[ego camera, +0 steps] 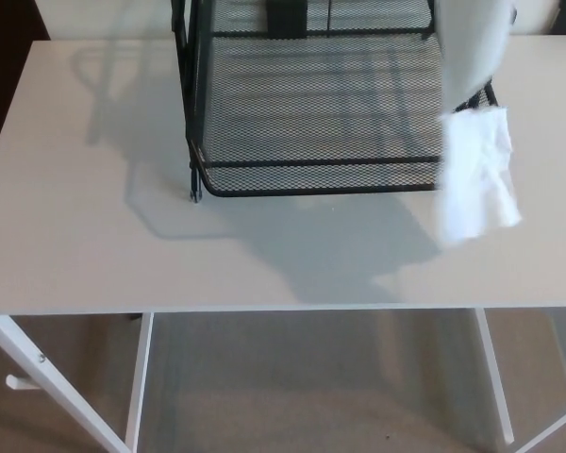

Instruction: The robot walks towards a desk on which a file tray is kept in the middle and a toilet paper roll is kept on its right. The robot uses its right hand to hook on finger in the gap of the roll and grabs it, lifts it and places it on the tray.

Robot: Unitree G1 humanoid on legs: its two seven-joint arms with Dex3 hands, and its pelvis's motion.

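Note:
A black wire-mesh file tray [311, 177] stands in the middle of the white desk [94, 236], its lower shelf empty. A loose strip of white toilet paper [474, 142] hangs down from the top edge of the picture at the right, in front of the tray's right front corner, its crumpled end dangling just above the desk. The roll itself is out of sight above the picture. Neither hand shows in the head view.
The desk's front edge [283, 309] runs across the lower picture, with white legs [137, 387] and beige floor below. A dark object [285, 17] sits at the back of the tray.

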